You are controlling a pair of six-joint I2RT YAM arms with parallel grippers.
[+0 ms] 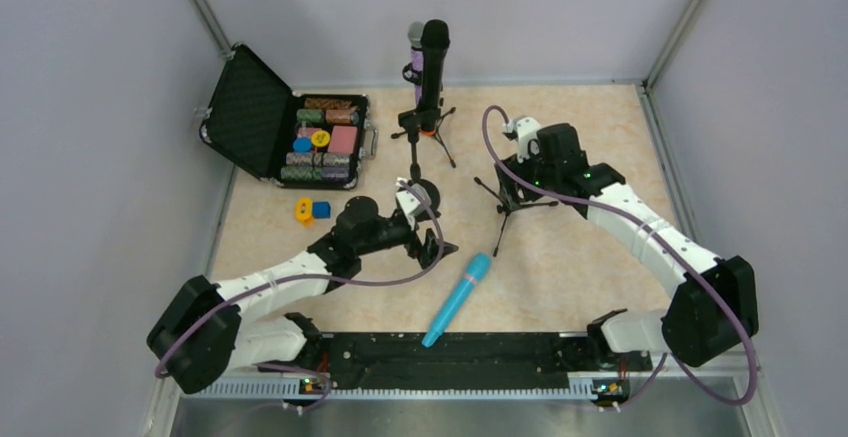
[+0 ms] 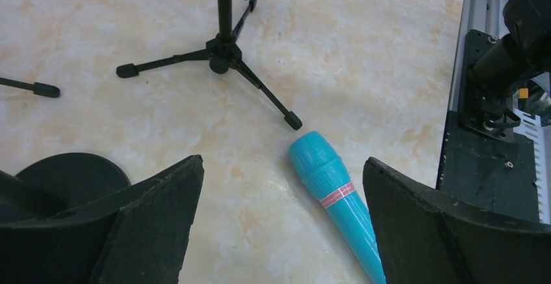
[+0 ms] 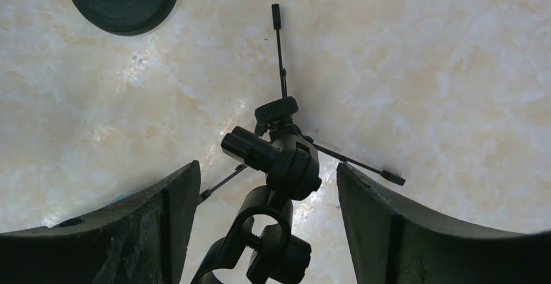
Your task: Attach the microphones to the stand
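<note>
Altogether 3 microphones [image 1: 432, 57] [image 1: 415, 49] [image 1: 457, 299], 3 stands [image 1: 425, 127] [image 1: 414, 162] [image 1: 503, 227]

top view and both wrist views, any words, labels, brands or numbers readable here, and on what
No text can be read in any view.
Yellow chip in the open case: a dark mark on top, too small to read.
Light blue microphone: a plain pale red band, no lettering.
</note>
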